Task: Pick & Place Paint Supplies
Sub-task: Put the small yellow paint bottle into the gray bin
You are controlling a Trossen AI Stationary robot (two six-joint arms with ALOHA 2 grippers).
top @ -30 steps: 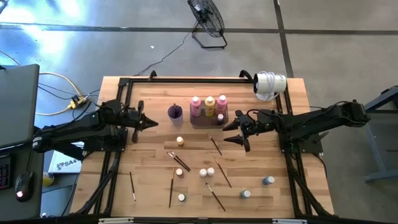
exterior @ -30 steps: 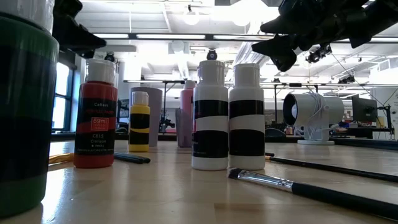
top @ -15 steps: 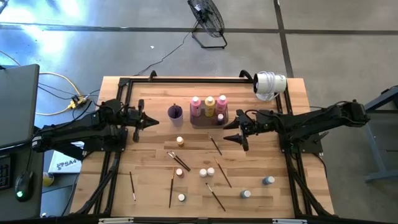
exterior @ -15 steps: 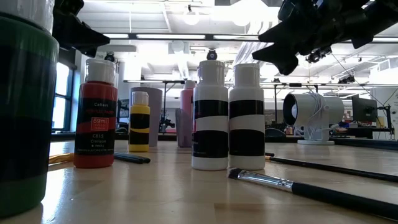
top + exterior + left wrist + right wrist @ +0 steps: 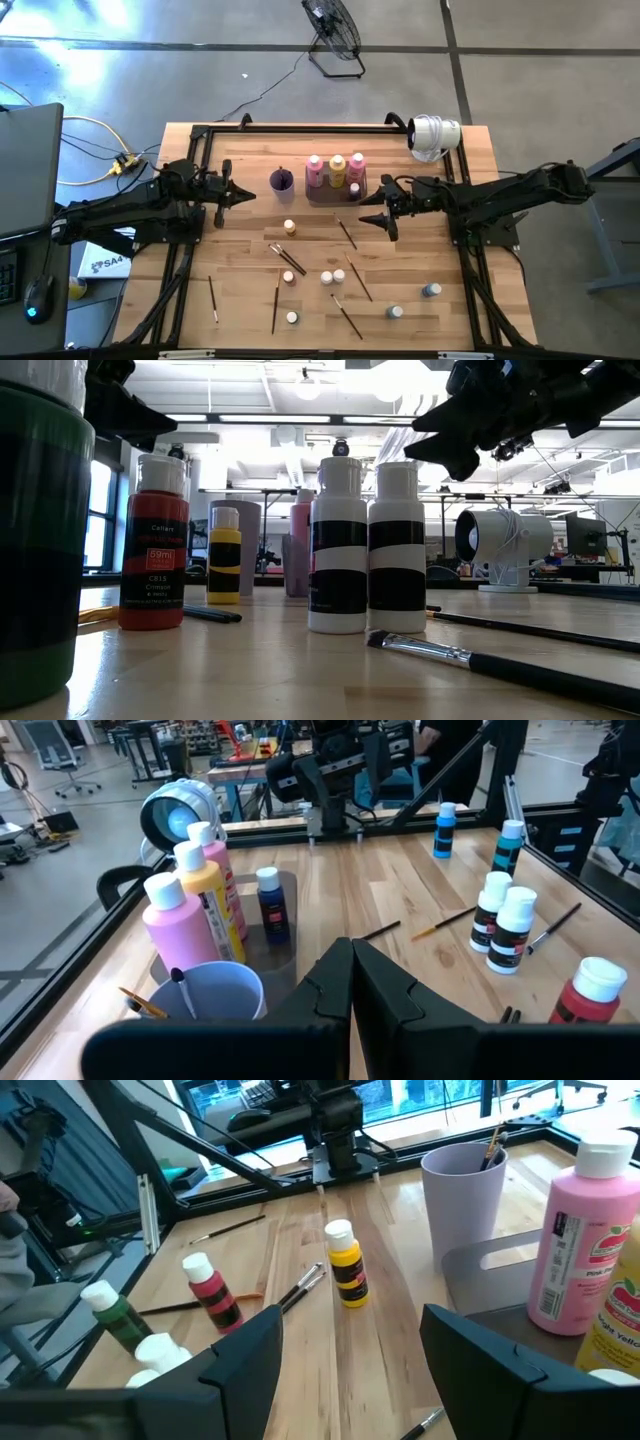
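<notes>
Three tall bottles, pink (image 5: 315,170), yellow (image 5: 337,168) and pink (image 5: 357,166), stand in the dark grey tray (image 5: 325,197) with a small blue bottle (image 5: 271,903). Small white-capped bottles stand about the table: yellow (image 5: 289,227), red (image 5: 288,277), two black-and-white (image 5: 333,276), green (image 5: 292,317). Thin brushes (image 5: 346,233) lie flat among them. My right gripper (image 5: 378,212) is open and empty, in the air just right of the tray. My left gripper (image 5: 243,196) is shut and empty, left of the purple cup (image 5: 282,181).
Two blue-toned bottles (image 5: 431,290) stand near the right front. More brushes (image 5: 275,305) lie toward the near edge. A white lamp-like device (image 5: 433,135) sits at the far right corner. A black frame (image 5: 300,129) runs round the table's edges.
My right gripper has shifted slightly toward the tray and stays open.
</notes>
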